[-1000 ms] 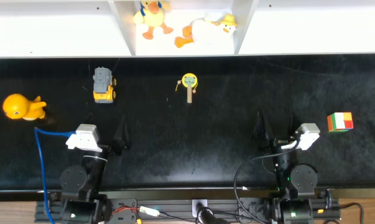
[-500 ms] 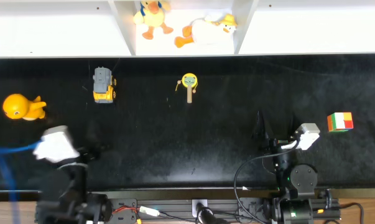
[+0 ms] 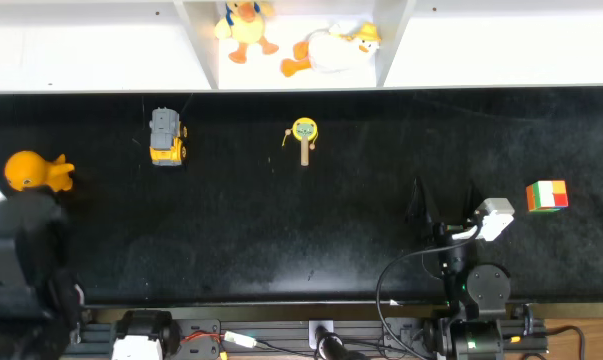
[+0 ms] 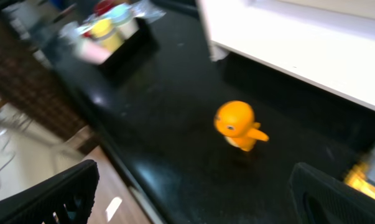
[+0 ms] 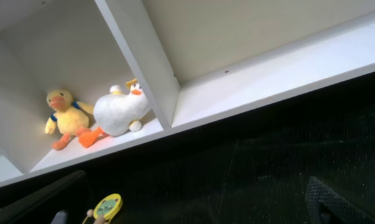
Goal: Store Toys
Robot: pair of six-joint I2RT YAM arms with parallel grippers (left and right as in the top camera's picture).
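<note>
Ahead of the spread left hand (image 4: 194, 177), the orange toy duck (image 4: 239, 126) is judged light and slick, best pinched across its round body.

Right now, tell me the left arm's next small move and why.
Probably lower the left gripper forward toward the orange duck toy. Its fingers stand open, the toy sits on the black table framed between them but farther off, untouched, and it is the nearest toy to that arm.

Bare tabletop (image 3: 281, 230) rings the orange duck (image 3: 36, 172); white shelf (image 3: 91, 60) stands beyond it.
</note>
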